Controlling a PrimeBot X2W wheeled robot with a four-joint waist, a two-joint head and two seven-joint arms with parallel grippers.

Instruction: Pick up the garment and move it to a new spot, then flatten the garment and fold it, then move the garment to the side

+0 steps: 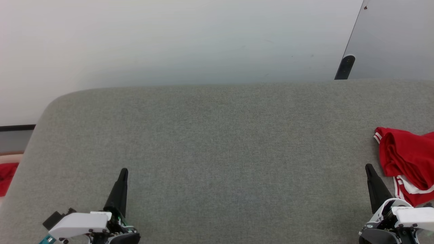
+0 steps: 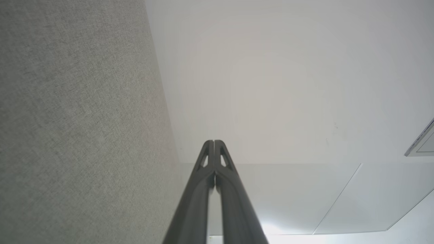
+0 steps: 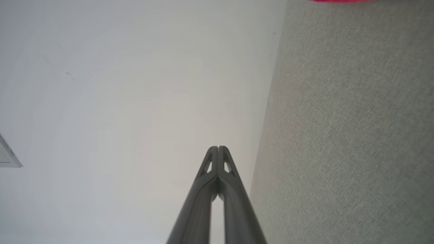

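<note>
two grippers, both with jaws pressed fully together, tips meeting, nothing held. left gripper (image 1: 123, 172) sat at the lower left above the grey surface (image 1: 217, 135), well apart from any cloth. right gripper (image 1: 369, 167) sat at the lower right, its tip just beside the garment (image 1: 405, 157) but with a strip of grey between them, not touching. garment lay bunched at the right edge of the grey surface, red with striped trim and some white lining showing. a plain red cloth scrap (image 1: 6, 178) lay off the surface's left edge.
</note>
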